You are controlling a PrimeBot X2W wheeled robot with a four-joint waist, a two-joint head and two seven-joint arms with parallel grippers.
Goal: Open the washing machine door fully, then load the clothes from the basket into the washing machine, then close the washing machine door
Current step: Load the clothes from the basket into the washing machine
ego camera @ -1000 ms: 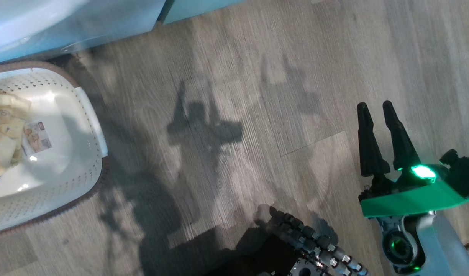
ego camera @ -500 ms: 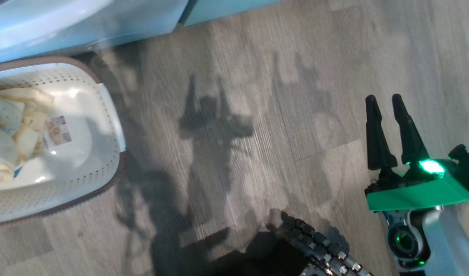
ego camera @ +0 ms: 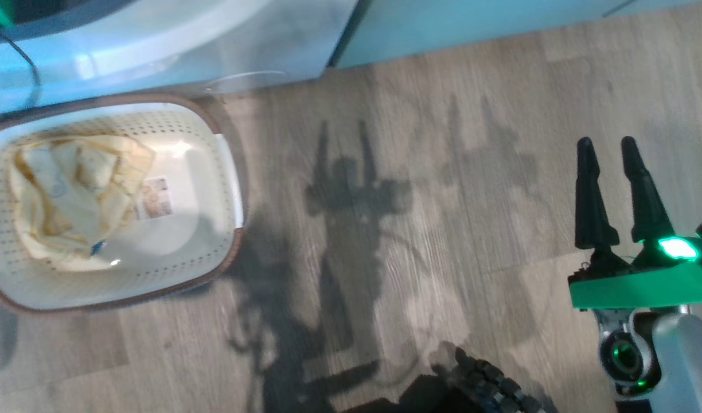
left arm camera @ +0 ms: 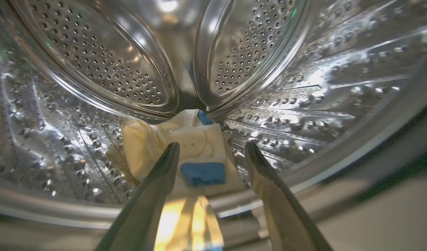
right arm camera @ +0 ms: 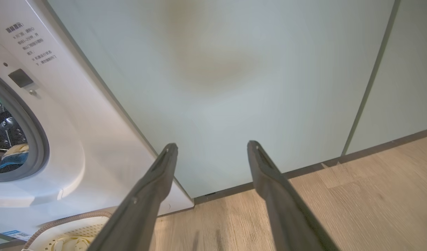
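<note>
Left gripper [left arm camera: 212,146] reaches into the steel drum [left arm camera: 95,62] of the washing machine [right arm camera: 95,132], its two dark fingers spread wide and clamped on nothing. A pale yellow garment [left arm camera: 154,139] with a blue patch [left arm camera: 203,173] lies loose between them. The cloth slumps at the drum's bottom and trails forward over the lower lip of the opening, under the fingers; whether it touches either finger cannot be told.

Out on the wood-look floor [ego camera: 443,229], the right gripper [ego camera: 606,146] hangs well apart from the load, fingers likewise parted and empty, pointing at the pale-green cabinet doors [right arm camera: 234,87] that stand flush against the washer's side. Seen from the right wrist, the grey gasket [right arm camera: 42,146] rings the open mouth at far left, and the yellow-and-blue garment shows inside it.

More clothes [ego camera: 75,195] — crumpled pale yellow fabric — sit in the cream basket [ego camera: 173,275], heaped toward one end beside the label sticker [ego camera: 154,198] on its bottom. The basket stands on the floor just in front of the washer's base, directly below the drum opening. Between the basket and the right gripper, the robot's own shadow [ego camera: 351,189] falls across the boards, and a dark studded part of its base [ego camera: 488,390] juts in at the head view's bottom edge.
</note>
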